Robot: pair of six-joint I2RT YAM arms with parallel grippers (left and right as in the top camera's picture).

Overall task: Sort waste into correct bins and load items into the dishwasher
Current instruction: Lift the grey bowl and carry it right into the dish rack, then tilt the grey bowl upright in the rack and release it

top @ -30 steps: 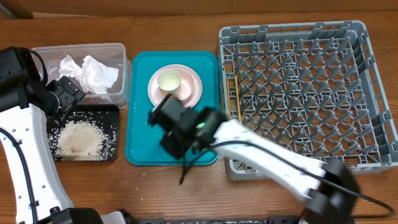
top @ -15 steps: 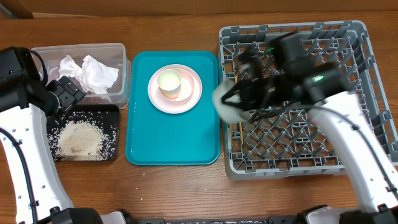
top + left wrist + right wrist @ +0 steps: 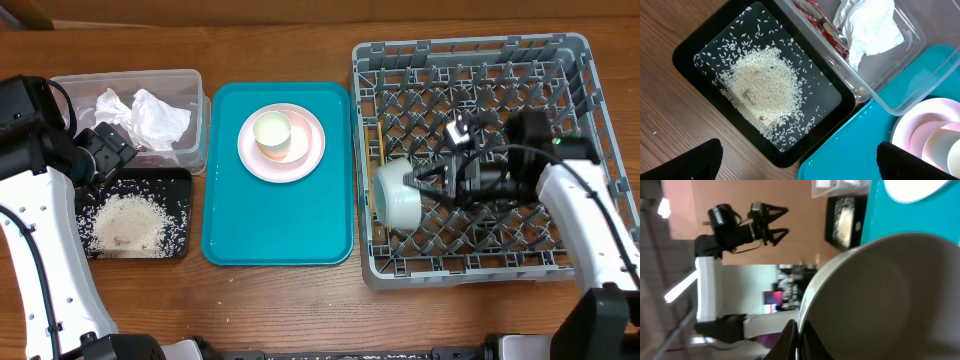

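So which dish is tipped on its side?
The pale bowl over the grey rack; the cup and pink plate sit upright on the teal tray.

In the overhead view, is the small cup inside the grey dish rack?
No, the cup stands on the pink plate on the teal tray, left of the dish rack.

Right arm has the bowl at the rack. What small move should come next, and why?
Probably lower the bowl a little until it seats between the pegs, then open the tool. The right tool is shut on its rim, holding it on edge over the left part of the grey rack.
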